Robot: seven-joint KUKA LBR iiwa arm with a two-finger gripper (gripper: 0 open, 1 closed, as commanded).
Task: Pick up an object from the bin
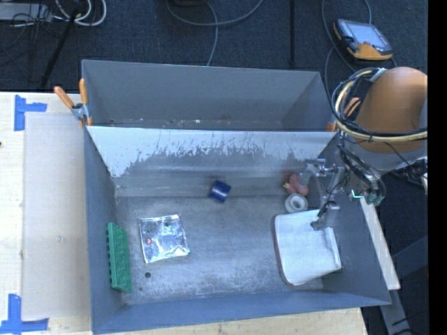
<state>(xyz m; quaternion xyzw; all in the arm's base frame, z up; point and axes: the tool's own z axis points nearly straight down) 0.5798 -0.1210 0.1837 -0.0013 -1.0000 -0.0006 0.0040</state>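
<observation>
Spotted the gripper (pixel 323 218) low over the top right corner of the white cloth pad (pixel 304 253), right side of the bin (pixel 223 271). Can't call the jaws apart or together. Just beside: white tape roll (pixel 296 203), pinkish lump (pixel 295 183).

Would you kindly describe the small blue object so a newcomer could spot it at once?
Start at the grey bin and follow the foot of its far sloped wall to midway across. There a small blue cylinder-like piece lies alone. Nothing else inside is blue; the shiny foil packet and white ring lie well away.
</observation>
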